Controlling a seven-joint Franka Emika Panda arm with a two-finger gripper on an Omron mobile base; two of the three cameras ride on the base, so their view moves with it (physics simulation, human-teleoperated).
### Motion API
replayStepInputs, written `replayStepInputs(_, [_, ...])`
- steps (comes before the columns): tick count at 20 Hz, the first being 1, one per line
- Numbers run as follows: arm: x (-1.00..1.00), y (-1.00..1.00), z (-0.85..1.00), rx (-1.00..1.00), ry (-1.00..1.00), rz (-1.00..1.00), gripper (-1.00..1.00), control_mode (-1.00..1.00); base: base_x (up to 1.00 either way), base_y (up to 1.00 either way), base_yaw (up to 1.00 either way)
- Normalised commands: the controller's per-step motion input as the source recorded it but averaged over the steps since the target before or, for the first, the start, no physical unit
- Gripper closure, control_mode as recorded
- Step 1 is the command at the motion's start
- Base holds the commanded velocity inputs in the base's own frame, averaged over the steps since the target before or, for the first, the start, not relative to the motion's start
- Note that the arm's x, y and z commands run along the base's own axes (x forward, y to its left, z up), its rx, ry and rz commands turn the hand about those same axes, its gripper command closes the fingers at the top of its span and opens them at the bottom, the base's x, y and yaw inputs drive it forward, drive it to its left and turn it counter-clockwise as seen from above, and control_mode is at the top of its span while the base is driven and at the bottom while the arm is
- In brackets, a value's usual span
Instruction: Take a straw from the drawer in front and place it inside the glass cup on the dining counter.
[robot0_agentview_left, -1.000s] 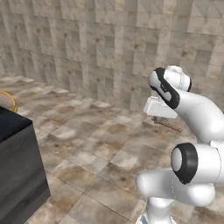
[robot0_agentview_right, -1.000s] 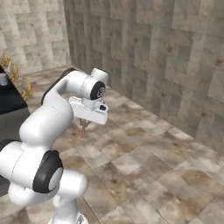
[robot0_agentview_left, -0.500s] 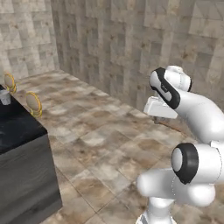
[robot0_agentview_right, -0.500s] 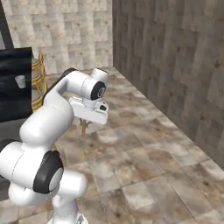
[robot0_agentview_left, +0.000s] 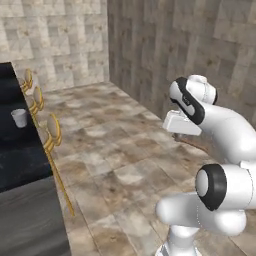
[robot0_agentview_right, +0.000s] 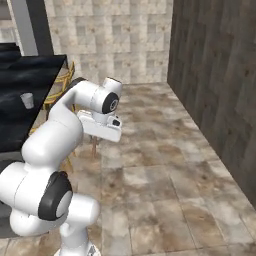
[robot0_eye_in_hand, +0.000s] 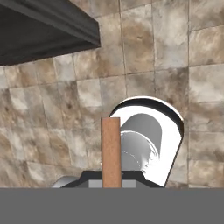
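My gripper (robot0_eye_in_hand: 111, 181) is shut on the straw (robot0_eye_in_hand: 111, 153), a thin orange-brown stick standing up from between the fingers in the hand view. In the right base view the straw (robot0_agentview_right: 93, 145) hangs below the white hand (robot0_agentview_right: 102, 127), above the tiled floor. The glass cup (robot0_agentview_left: 20, 118) stands on the black dining counter (robot0_agentview_left: 17, 155) far to the left of the hand. From the right base the glass cup (robot0_agentview_right: 27, 100) sits near the dining counter's (robot0_agentview_right: 30, 70) right edge. The drawer is out of view.
Yellow stools (robot0_agentview_left: 52, 131) line the counter's near side, between the arm and the cup; one stool (robot0_agentview_right: 64, 85) stands just behind the arm. A dark stone wall (robot0_agentview_right: 220, 75) runs along the right. Tiled floor (robot0_agentview_left: 115, 145) lies open ahead.
The whole picture has swung as the base turned: the dining counter, stools and cup have come into view on the left. The arm keeps its pose with the straw in its grip.
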Motion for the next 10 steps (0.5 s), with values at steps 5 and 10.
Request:
replayStepInputs(5, [0.0, 0.0, 0.0, 0.0, 0.0, 0.0, 1.0, 1.0, 1.0, -0.75, 0.31])
replayStepInputs(10, [0.0, 0.0, 0.0, 0.0, 0.0, 0.0, 1.0, 1.0, 1.0, -0.74, 0.32])
